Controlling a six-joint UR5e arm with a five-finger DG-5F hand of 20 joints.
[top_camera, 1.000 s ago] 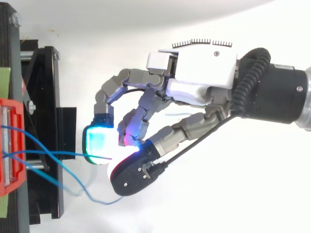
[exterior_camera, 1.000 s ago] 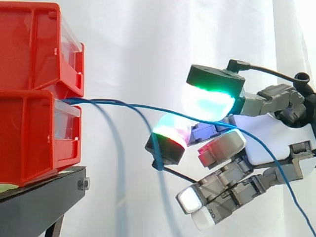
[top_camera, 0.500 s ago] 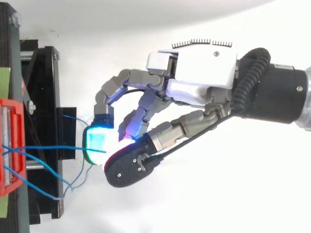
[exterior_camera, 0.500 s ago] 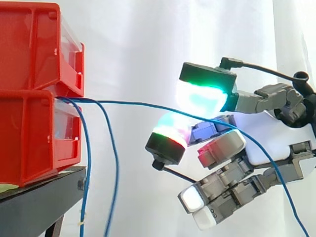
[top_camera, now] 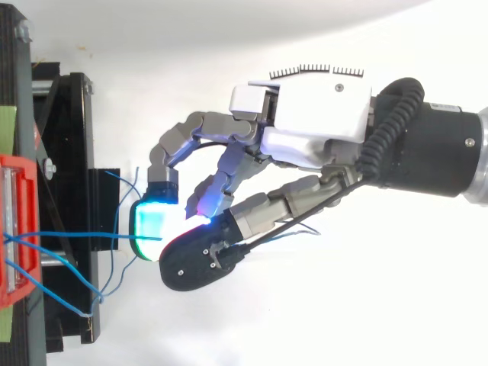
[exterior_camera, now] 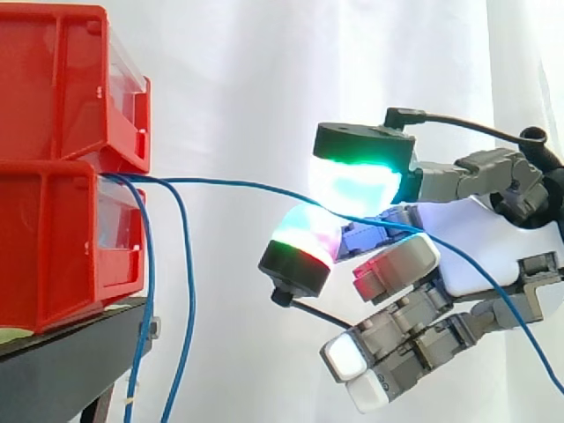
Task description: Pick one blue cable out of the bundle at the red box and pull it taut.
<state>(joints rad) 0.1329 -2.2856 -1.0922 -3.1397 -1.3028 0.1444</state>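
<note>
Loose cables (exterior_camera: 190,282) are now hanging clear beside the box (exterior_camera: 53,238), while the hand (exterior_camera: 480,254) is pinching one blue cable (exterior_camera: 247,186) between its pads (exterior_camera: 352,183), running box-to-pinch, nearly taut, so likely almost done.

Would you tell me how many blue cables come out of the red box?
3. The pinched cable runs from the red box to the hand; the inner hanging cable and outer hanging cable droop past the black stand. More may hide inside the box.
</note>
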